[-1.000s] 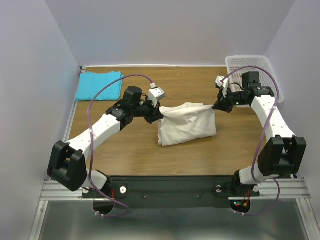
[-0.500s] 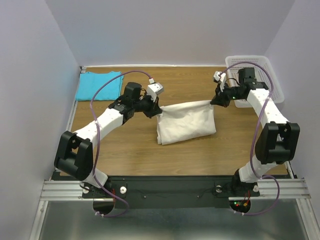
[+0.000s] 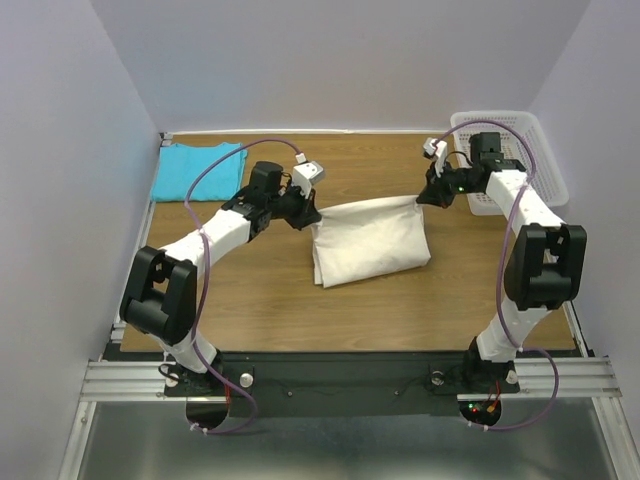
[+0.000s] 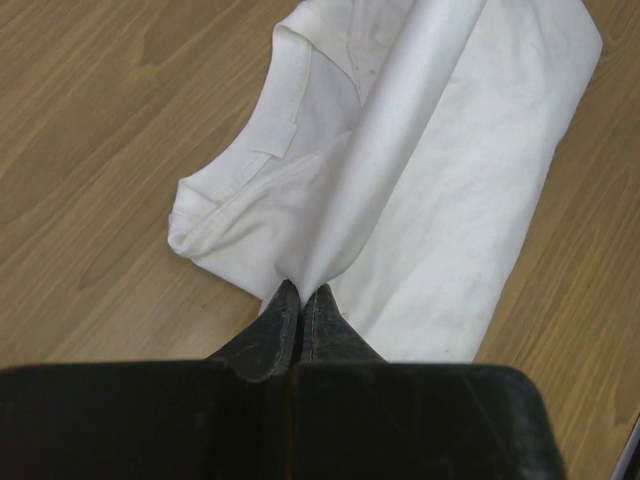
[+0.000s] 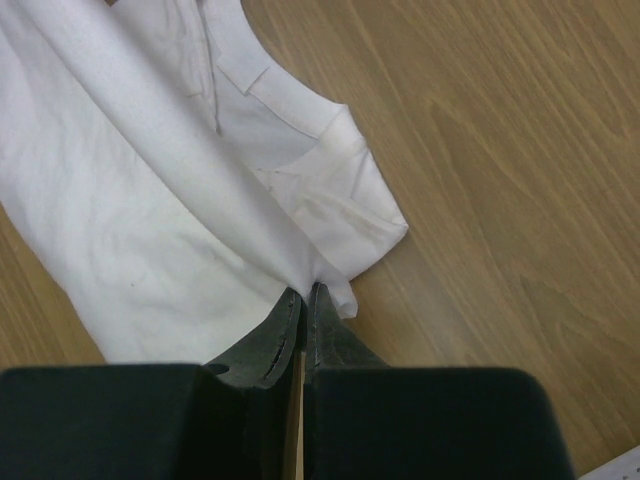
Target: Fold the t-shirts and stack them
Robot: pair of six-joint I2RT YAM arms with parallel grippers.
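The cream-white t-shirt [image 3: 370, 245] sits at the table's centre, its far edge drawn taut between the left gripper [image 3: 312, 221] at the cloth's 10 o'clock corner and the right gripper [image 3: 423, 200] at its 2 o'clock corner, each pair of jaws pinched tight on a thin ridge of fabric. It looks like light, limp cotton that sags wherever it is unsupported, so corners and seamed edges seem the surest holds. The turquoise t-shirt [image 3: 197, 170] lies flat at the table's 10 o'clock corner.

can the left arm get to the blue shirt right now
Probably not yet: the left gripper is shut on the cream shirt. Nothing lies between it and the turquoise shirt.
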